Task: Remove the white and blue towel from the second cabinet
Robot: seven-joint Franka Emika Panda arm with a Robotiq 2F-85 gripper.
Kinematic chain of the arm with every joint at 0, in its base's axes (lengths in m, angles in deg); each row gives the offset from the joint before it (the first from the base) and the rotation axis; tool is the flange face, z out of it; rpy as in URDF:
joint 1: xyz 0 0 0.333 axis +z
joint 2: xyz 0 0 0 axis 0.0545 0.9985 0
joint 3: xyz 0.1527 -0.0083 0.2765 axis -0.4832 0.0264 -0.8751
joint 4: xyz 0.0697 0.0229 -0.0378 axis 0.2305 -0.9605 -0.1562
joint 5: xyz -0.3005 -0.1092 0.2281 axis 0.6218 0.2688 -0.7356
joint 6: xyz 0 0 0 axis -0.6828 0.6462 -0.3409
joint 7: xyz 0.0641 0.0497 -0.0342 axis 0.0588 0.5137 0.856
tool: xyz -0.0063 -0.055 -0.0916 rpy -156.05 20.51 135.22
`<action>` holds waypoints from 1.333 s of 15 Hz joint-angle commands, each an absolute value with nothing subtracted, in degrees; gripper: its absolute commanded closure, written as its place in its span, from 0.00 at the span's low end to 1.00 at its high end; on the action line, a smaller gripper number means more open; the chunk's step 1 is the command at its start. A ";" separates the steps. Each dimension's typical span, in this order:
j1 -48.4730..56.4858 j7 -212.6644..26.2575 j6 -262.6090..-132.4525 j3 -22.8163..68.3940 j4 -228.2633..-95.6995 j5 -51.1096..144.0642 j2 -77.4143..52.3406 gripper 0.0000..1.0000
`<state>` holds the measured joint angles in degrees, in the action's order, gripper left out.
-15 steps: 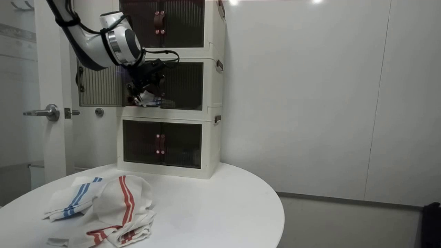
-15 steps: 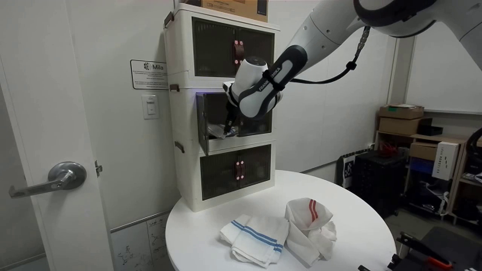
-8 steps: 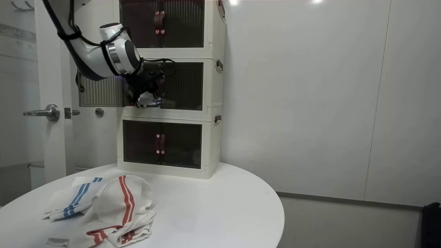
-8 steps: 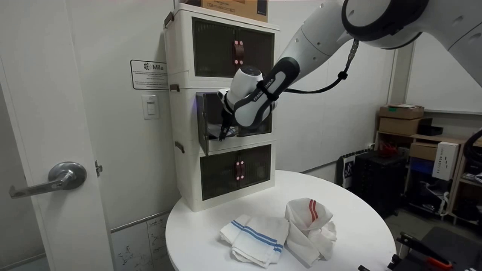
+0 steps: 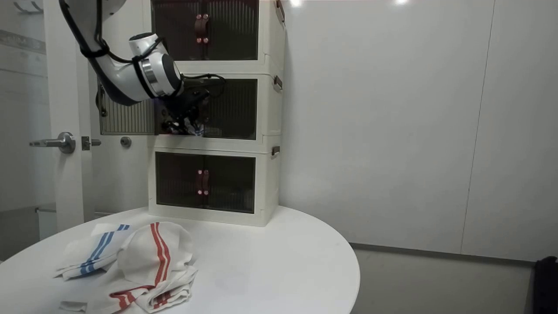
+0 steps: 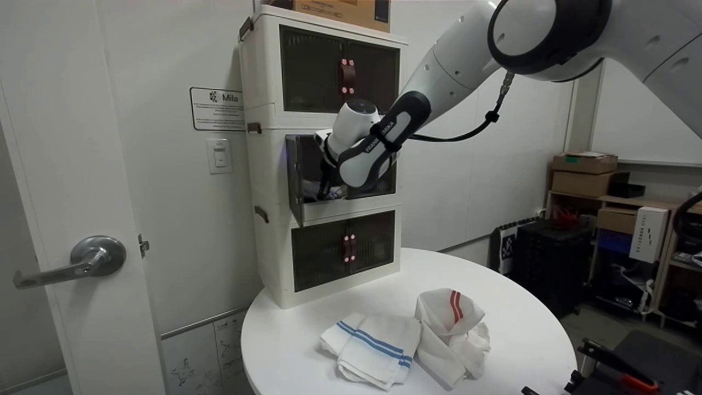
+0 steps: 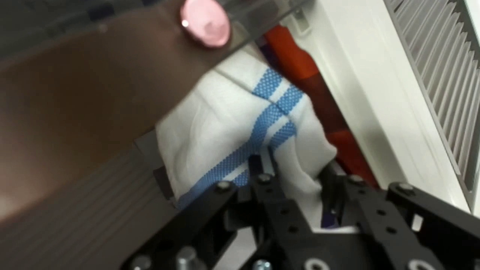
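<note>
Claw (image 7: 294,169), parted around towel (image 7: 240,123), has little room beside cabinet edge (image 7: 382,86); whether it grips is unclear.

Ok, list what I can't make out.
Wrist view: part of the towel, behind the claw and brown handle.
Wrist view: the red item, unidentifiable, towel covering part.
In an exterior view: fine print on the sign, too small; cardboard box, cut off by the top edge.

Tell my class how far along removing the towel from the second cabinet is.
Done: the second cabinet has one door open. In hand: the jaws straddle part of the white and blue towel, grip uncertain. Remaining: bringing out the towel, which lies inside.
</note>
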<state>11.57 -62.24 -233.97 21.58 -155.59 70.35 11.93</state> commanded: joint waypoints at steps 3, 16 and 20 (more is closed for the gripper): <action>9.58 -60.27 -230.36 17.15 -155.32 69.41 9.87 0.91; -1.82 -51.74 -222.45 1.02 -172.53 54.94 -8.54 0.88; -8.12 -47.17 -220.51 -6.35 -180.50 43.57 -14.68 0.88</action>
